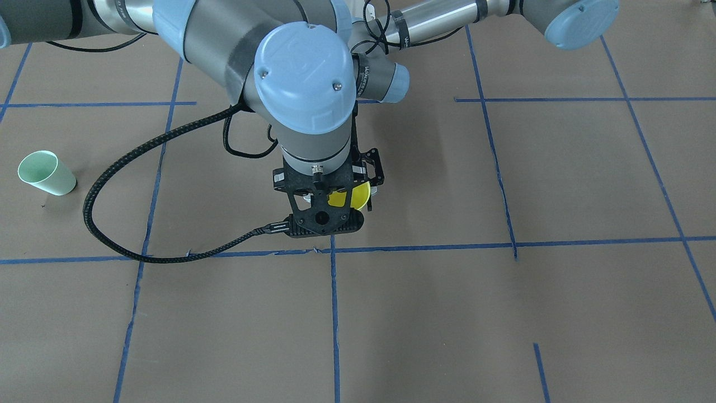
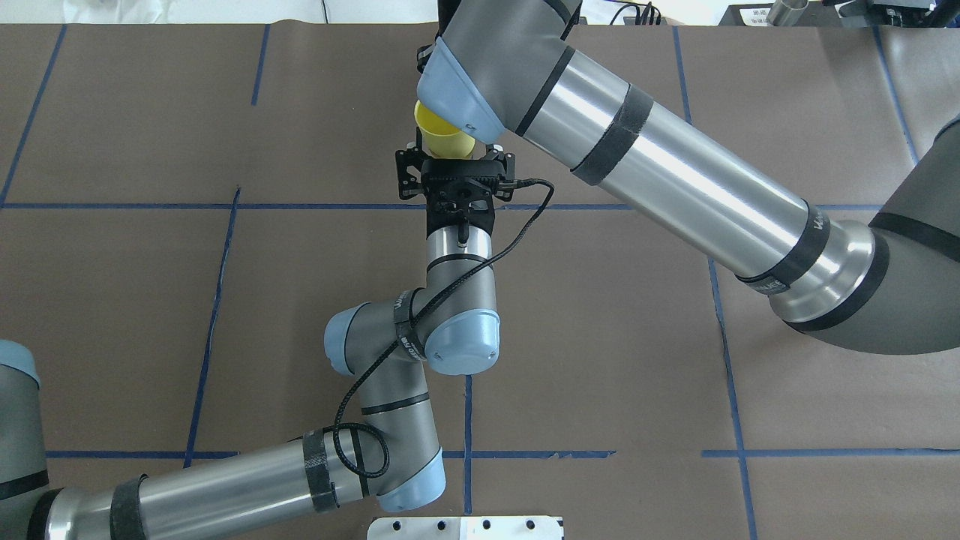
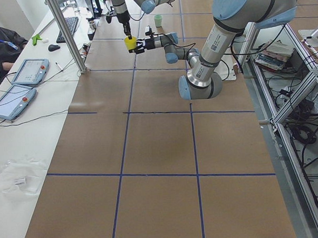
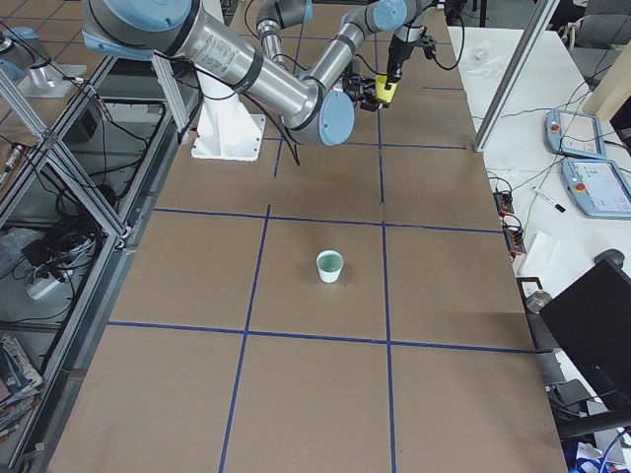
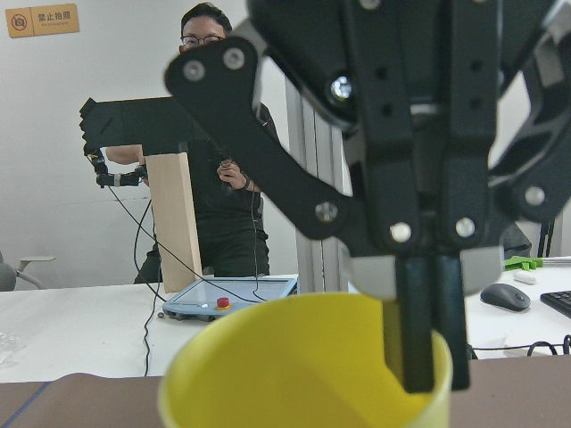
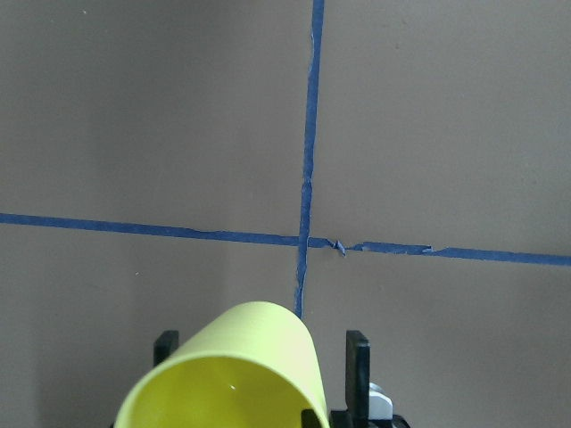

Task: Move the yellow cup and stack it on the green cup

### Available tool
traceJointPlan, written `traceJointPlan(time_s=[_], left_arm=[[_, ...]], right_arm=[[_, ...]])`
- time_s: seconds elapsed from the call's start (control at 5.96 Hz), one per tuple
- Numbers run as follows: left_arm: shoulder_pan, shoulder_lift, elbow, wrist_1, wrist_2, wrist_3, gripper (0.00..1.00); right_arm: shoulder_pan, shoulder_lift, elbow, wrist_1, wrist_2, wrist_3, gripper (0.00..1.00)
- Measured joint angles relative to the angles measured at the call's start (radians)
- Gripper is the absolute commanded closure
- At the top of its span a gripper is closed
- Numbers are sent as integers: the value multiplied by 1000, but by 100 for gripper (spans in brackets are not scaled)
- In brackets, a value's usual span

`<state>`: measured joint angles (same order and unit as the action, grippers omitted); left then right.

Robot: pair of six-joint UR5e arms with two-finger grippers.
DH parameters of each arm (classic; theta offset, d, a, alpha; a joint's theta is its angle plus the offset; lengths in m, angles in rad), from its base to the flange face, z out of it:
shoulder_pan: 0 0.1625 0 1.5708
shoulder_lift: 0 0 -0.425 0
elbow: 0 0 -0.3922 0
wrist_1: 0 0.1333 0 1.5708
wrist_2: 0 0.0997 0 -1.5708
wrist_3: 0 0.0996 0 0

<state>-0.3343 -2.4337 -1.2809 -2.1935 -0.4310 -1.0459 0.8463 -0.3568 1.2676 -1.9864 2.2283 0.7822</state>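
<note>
Yellow cup [image 5: 294, 374], rim in right gripper [image 5: 434, 382].

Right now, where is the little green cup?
The green cup stands upright alone on the robot's right half of the table, at the front-facing view's left edge.

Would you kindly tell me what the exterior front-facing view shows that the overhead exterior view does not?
Only the front-facing view shows the green cup, standing alone near its left edge. Only the overhead view shows the left arm unbroken from forearm to gripper, and a white drilled plate at its bottom edge. Both show the yellow cup where the two arms meet, and the blue tape grid on the brown table.
</note>
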Motion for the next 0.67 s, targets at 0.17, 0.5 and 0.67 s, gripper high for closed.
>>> traceJointPlan(time_s=[0.17, 0.5, 0.67], left_arm=[[0, 6, 0, -1, 0, 1, 0], [-2, 15, 0, -2, 0, 0, 0], [-12, 26, -4, -3, -1, 2, 0]], right_arm=[[28, 13, 27, -13, 22, 1, 100], [139, 66, 43, -35, 109, 1, 100], [188, 74, 44, -43, 136, 0, 100]])
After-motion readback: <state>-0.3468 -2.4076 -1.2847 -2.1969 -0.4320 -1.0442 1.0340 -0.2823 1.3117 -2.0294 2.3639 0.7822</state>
